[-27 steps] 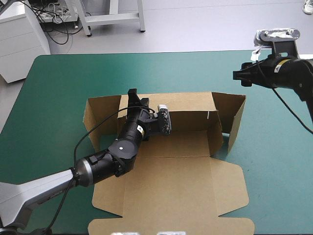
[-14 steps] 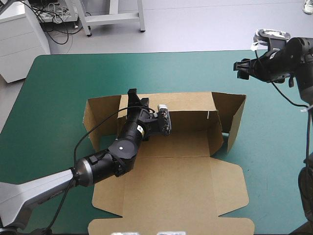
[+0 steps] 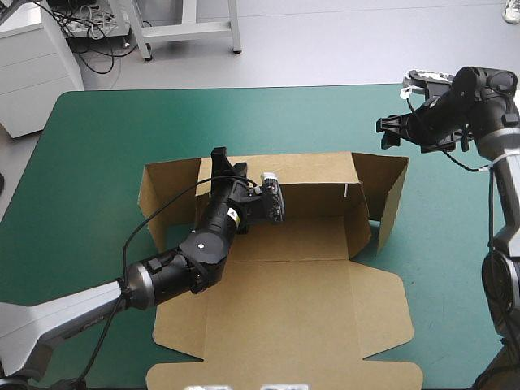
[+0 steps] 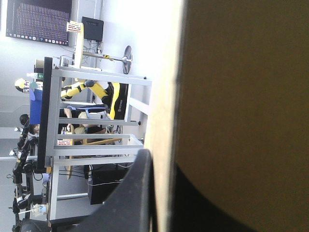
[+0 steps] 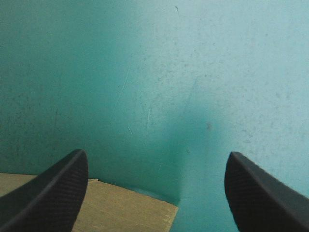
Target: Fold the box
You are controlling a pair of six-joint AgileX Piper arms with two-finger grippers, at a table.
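Roughly mid-table on the teal-green cover [image 3: 114, 138] sits the brown box [image 3: 284, 317], its rear wall and two end flaps raised, its lid flat toward the near edge. At the rear wall's top edge, by the box's left end, the left gripper [image 3: 219, 159] is clamped on the board. Beyond the box's far right corner, the right gripper [image 3: 385, 130] hangs over bare cover, fingers [image 5: 53, 188] spread wide.

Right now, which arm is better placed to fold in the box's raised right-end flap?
Probably right: the right gripper hangs open near that flap, while the left gripper is shut on the far wall of the box.
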